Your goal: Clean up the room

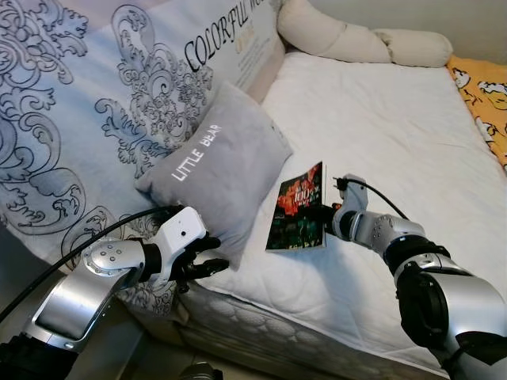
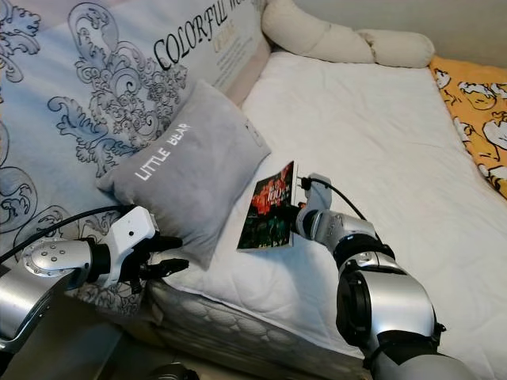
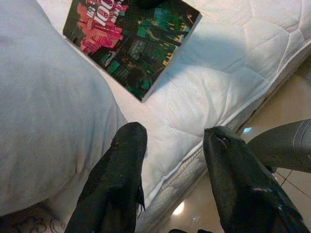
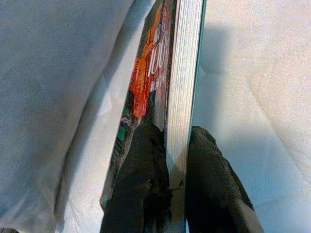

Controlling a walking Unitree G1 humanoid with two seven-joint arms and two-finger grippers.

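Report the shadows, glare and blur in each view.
Left eye view: even, sharp light. Left wrist view: open left gripper blurred, glare on the glossy tiled floor. Right wrist view: the colourful paperback book, clamped by the right gripper, shadows the white quilted mattress.

Head stereo pair: high, looking down at bed (image 1: 396, 119). Wrist cameras: close, along own fingers. All share book (image 1: 299, 207) beside grey pillow (image 1: 218, 162).

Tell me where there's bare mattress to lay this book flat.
The widest bare patch of mattress lies right of the book, running to the cream bolster and orange blanket. Left is crowded: the grey pillow nearly meets the book, and the left gripper sits at its lower corner.
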